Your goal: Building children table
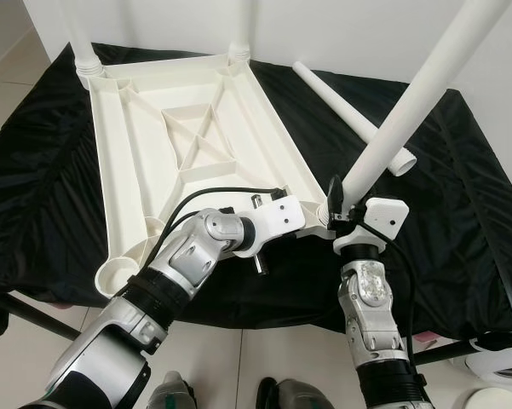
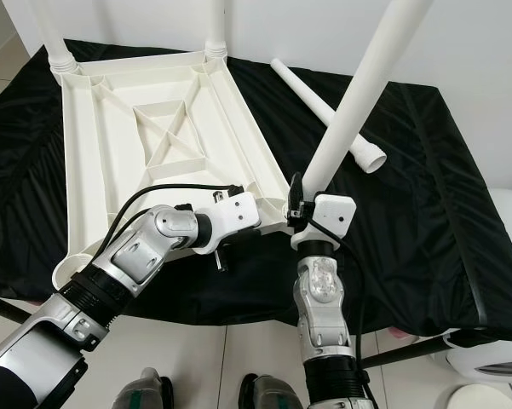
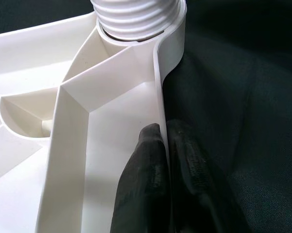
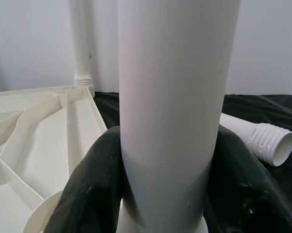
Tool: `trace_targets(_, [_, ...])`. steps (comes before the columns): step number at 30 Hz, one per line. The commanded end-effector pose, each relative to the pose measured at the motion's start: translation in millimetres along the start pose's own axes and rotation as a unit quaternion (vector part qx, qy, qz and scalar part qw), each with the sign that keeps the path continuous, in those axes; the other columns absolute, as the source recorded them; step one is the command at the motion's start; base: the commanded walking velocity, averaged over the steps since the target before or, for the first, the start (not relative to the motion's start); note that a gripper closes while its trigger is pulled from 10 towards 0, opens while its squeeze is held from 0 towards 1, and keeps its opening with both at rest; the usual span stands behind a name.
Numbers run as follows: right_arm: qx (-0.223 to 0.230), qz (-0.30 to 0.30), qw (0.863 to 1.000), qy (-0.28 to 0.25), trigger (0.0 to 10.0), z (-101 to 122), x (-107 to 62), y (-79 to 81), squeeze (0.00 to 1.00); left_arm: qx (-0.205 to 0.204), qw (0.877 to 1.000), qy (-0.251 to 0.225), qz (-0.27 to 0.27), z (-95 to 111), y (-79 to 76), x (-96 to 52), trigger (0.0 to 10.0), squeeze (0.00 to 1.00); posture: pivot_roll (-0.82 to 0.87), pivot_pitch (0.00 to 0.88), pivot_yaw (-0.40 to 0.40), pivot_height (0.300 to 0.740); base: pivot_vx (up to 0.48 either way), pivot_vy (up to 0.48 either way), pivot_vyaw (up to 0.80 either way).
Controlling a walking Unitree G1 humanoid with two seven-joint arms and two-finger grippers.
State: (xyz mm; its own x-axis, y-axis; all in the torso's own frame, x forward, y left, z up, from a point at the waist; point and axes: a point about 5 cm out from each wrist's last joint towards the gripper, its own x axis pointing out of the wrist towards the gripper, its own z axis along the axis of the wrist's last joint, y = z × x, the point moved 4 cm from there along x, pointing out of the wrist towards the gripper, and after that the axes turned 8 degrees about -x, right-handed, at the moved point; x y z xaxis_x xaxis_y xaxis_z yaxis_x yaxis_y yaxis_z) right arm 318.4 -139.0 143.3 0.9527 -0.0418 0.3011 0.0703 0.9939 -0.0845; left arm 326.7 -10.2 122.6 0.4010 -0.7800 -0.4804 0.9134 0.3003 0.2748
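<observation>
A white plastic tabletop [image 1: 196,128] lies upside down on a black cloth. Two white legs [image 1: 81,43] [image 1: 238,25] stand in its far corners. At the near right corner, my right gripper [image 1: 341,200] is shut on a third leg [image 1: 409,102], which leans up and to the right over its socket. My left gripper [image 3: 164,128] pinches the tabletop's rim [image 3: 160,87] right beside that corner, one finger on each side of the wall. The near left corner socket [image 1: 115,273] has no leg in it. A loose leg [image 1: 341,102] lies on the cloth at the back right.
The black cloth [image 1: 460,213] covers the whole work surface and drapes over its front edge. Tiled floor and my feet [image 1: 170,396] show below. White objects [image 1: 503,375] sit on the floor at the lower right. A dark bar [image 1: 25,311] crosses the lower left.
</observation>
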Motion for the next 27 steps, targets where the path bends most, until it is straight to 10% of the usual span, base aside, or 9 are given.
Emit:
trace_targets(1, [-0.009,0.006,0.996,0.093,10.0,-41.9,-19.5,-1.4,0.0,0.018,1.0,0.008,0.01,0.0,4.2,0.2,10.0,0.0,0.03,0.073,-0.05,0.74,0.0,0.0,0.0])
trace_targets(17, [0.019,-0.053,0.993,0.106,10.0,-39.7,-6.1,-9.3,0.0,0.019,1.0,0.005,0.011,2.6,4.3,1.7,10.0,0.0,0.03,0.073,-0.056,0.74,0.0,0.0,0.0])
trace_targets(27, [0.026,0.023,0.994,0.106,10.0,-44.1,-7.1,-9.1,0.0,0.018,1.0,0.006,0.015,2.0,7.0,-0.1,10.0,0.0,0.03,0.08,-0.054,0.74,0.0,0.0,0.0])
